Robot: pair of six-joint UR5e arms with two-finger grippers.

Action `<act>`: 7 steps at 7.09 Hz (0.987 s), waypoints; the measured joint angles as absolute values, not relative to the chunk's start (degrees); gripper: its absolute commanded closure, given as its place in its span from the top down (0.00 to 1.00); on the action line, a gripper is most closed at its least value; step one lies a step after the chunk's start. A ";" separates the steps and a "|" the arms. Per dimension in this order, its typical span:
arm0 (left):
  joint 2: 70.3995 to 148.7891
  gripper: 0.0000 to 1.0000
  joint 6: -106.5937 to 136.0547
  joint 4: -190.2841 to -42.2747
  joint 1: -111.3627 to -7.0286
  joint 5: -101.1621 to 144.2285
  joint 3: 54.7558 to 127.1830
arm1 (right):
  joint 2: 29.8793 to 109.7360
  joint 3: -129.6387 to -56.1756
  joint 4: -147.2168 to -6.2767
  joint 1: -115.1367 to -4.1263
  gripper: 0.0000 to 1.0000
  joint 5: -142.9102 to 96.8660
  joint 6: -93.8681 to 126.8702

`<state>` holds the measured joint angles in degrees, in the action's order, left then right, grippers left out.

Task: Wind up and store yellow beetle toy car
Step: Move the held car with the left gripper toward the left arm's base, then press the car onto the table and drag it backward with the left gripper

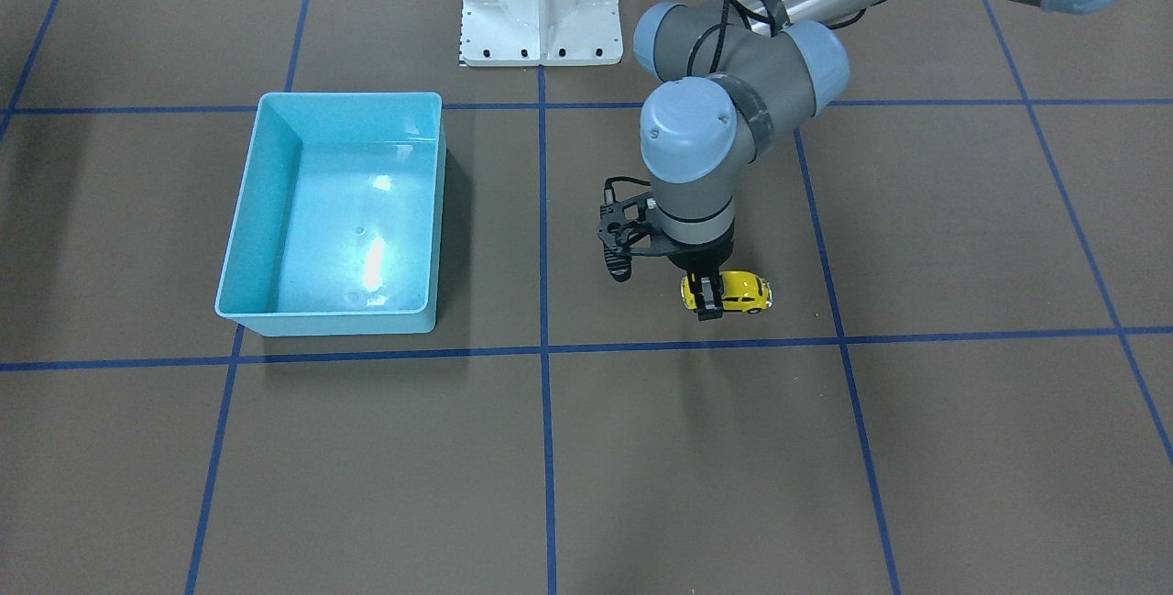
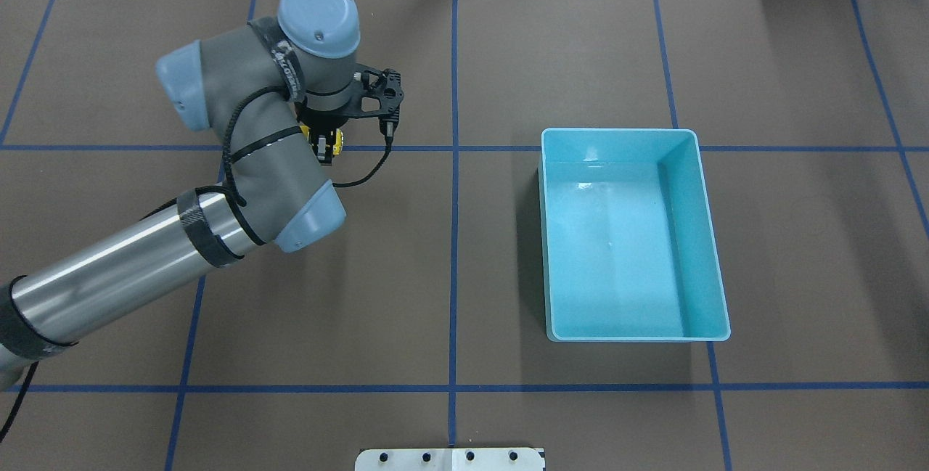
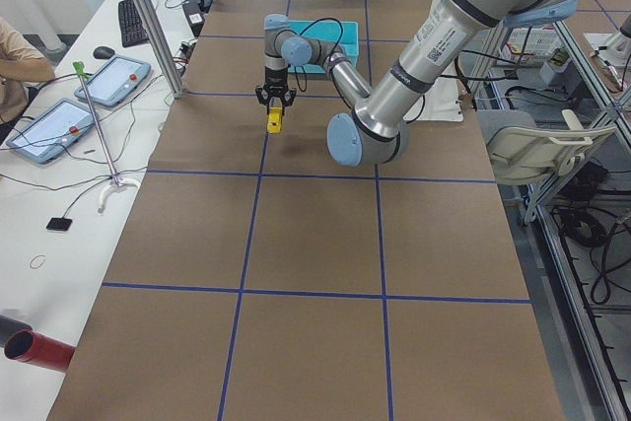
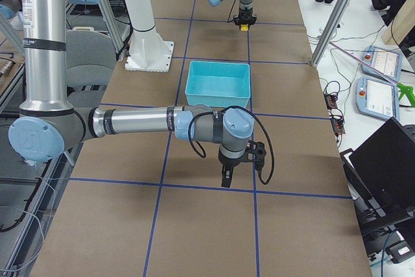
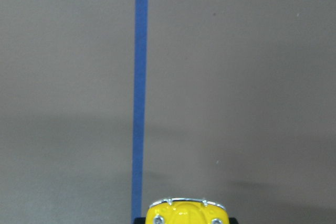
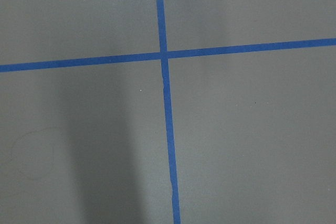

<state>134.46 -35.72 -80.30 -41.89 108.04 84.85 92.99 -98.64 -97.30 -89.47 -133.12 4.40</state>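
Brown table cover, blue tape grid. The left gripper [image 1: 707, 298] is seen clamped across the yellow beetle toy car [image 1: 744, 291], lifted above the table, well apart from the light-blue bin [image 1: 261, 201]. Tiny, light and glossy, so slips are expected; it's probably best held across its sides.

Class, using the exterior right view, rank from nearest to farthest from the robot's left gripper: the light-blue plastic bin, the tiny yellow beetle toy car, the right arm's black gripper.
1. The tiny yellow beetle toy car: held by the left gripper, far end.
2. The light-blue plastic bin: mid-table.
3. The right gripper: nearest the camera, beyond the bin.
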 measured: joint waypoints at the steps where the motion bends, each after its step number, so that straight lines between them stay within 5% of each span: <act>1: 130.91 0.00 -39.03 -82.17 -43.39 109.87 87.63 | 92.99 -98.66 -97.29 -89.47 1.00 -133.16 4.40; 3: 124.26 0.00 -40.30 -84.12 -44.48 112.07 93.47 | 92.99 -98.59 -97.30 -89.47 1.00 -133.17 4.36; 7: 117.34 0.00 -40.59 -93.96 -45.69 115.43 93.39 | 93.13 -98.53 -97.30 -89.47 1.00 -133.05 4.38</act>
